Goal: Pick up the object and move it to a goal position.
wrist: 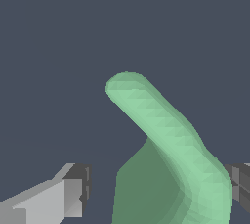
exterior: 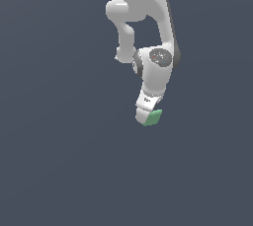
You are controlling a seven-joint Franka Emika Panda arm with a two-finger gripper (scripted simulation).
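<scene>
Approach step: pincer (exterior: 147, 117) spread wide around the green block (exterior: 153, 118), not gripping; next it should squeeze, then lift

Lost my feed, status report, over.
Gripper open, fingers either side of green block. One finger apart from it. Not gripped. Nothing in the way.

Green block (wrist: 168, 169) between tool (wrist: 156, 189) fingers (wrist: 68, 196) — one finger touching, other apart.
</scene>
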